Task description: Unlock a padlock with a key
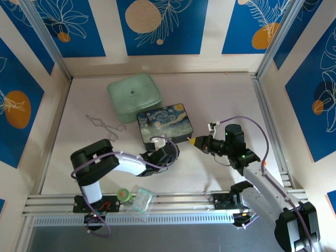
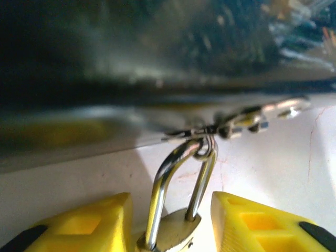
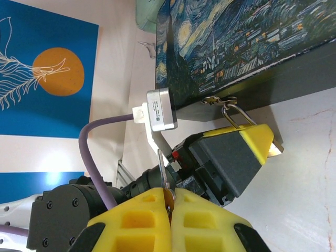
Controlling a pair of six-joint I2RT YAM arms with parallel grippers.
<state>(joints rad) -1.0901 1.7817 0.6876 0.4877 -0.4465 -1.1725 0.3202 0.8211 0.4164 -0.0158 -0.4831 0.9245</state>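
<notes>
The brass padlock (image 2: 176, 231) hangs by its silver shackle (image 2: 181, 176) from the clasp (image 2: 247, 118) on the front of the Starry-Night box (image 1: 165, 123). My left gripper (image 1: 172, 148) sits at the box's front edge. Its yellow fingers (image 2: 94, 220) stand on either side of the lock body. In the right wrist view the shackle (image 3: 236, 116) runs down into the left gripper's yellow tip (image 3: 247, 137). My right gripper (image 3: 171, 202) is shut on the tiny key (image 3: 167, 191). The key's blade points left, a short way right of the lock.
A mint-green case (image 1: 134, 92) lies behind the box. Silver wire tongs (image 1: 105, 125) lie to the box's left. A small green object (image 1: 123, 195) and a clear plastic container (image 1: 142, 201) rest on the front rail (image 1: 184, 202).
</notes>
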